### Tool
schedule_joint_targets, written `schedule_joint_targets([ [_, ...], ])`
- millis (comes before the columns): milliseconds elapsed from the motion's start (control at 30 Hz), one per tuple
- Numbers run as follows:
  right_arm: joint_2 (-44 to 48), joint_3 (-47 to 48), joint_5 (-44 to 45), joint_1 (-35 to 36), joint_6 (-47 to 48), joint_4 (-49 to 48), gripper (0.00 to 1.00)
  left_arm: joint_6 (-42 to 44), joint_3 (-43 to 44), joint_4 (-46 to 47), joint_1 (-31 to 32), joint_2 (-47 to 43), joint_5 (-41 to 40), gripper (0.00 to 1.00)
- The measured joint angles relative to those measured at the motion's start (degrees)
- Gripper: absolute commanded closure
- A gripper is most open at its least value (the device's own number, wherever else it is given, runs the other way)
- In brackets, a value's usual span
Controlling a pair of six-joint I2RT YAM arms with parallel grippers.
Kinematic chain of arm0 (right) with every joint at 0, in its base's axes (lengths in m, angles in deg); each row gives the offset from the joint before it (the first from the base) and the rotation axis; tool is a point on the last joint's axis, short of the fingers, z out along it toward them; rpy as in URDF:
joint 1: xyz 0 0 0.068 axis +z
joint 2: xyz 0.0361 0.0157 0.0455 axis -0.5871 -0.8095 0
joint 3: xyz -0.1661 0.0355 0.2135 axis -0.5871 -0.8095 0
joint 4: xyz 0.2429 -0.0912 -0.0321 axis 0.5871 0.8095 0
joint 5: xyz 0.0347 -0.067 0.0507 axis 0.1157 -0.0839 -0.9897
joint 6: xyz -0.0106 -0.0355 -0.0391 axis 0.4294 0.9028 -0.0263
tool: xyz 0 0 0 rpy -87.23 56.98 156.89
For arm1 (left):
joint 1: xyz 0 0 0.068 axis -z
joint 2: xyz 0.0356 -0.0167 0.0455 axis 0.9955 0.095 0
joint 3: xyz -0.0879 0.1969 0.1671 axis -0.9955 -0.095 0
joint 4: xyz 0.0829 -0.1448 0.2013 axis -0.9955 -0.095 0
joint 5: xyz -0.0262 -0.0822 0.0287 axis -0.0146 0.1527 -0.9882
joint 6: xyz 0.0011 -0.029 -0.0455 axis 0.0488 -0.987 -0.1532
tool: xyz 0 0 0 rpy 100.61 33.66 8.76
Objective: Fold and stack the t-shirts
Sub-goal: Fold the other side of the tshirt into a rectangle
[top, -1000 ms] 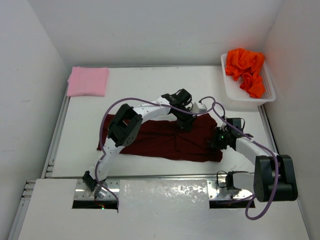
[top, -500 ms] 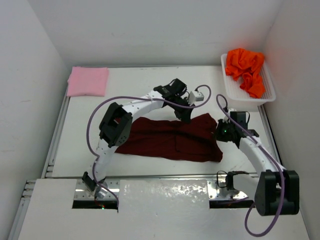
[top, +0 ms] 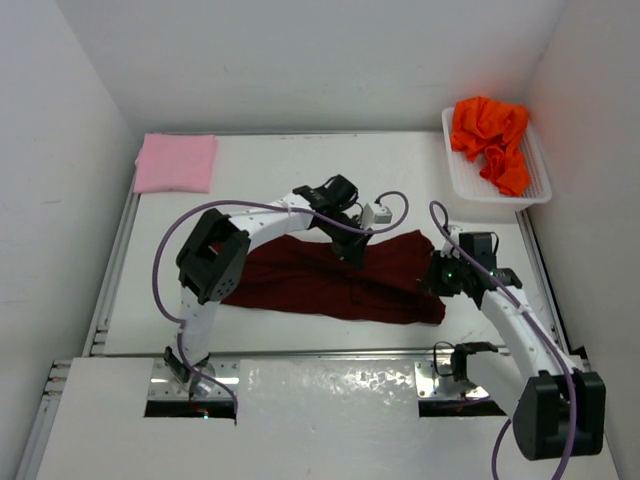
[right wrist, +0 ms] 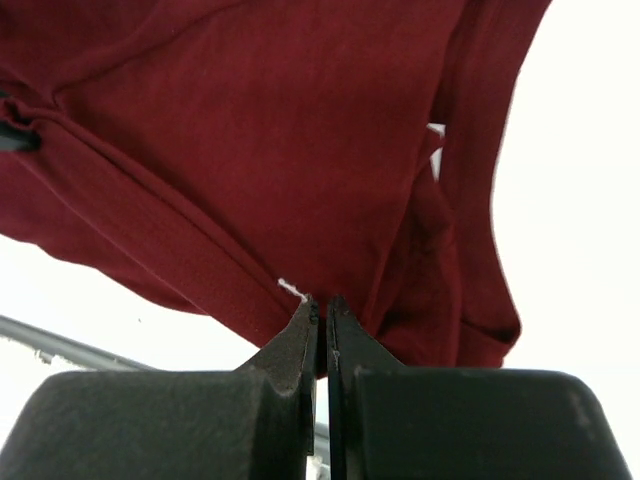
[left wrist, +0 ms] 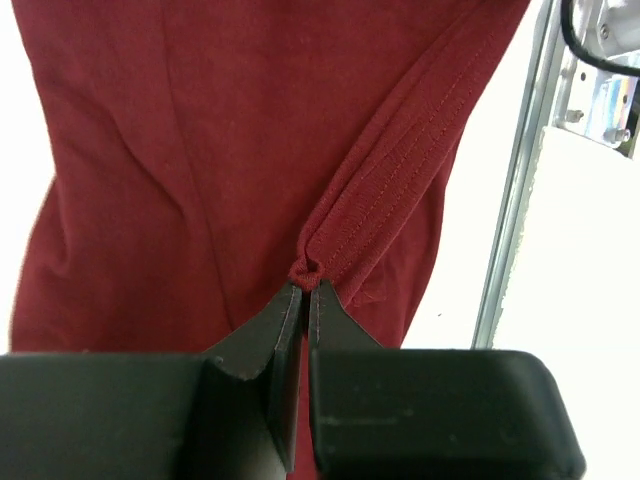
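Left gripper (left wrist: 305, 290): fingers pressed together on a stitched band of the maroon shirt (left wrist: 180, 150), with only a small bunch of cloth between the tips.
Right gripper (right wrist: 322, 305): fingers closed on the thin near edge of the same shirt, just beside a small white tag (right wrist: 290, 290).
Task item: the maroon shirt lies crosswise on the middle of the table (top: 260, 180), part-folded and rumpled at its right end, held at two places.
Risk, slip: both bites look shallow, so a quick pull would likely draw the cloth out of one grip and let the fold fall open.
Risk, skew: one grip sits mid-shirt and the other at the right end, so unequal travel would probably twist the fold line.
Risk, snag: the purple cable (top: 390, 200) loops close above the shirt and may drag on it.
Container: the white basket (top: 480, 195) stands at the far right corner.
Contents: the orange shirt (top: 490, 135), crumpled and heaped above the rim; nothing else is visible inside.
Outside any container: the pink shirt (top: 176, 163), folded flat at the far left corner, well apart from the maroon shirt.
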Motion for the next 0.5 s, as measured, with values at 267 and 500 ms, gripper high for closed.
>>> schedule_joint_targets([
  [267,-14.6,5.7,-1.2,0.0,0.0,-4.9,1.0,-5.8,-2.7,8.2,-2.3,-0.3,-1.8,1.0],
  [500,-29.6,16.3,0.3,-0.2,0.1,-12.8,1.0,-11.7,-8.3,15.9,-4.9,-0.4,-7.4,1.0],
])
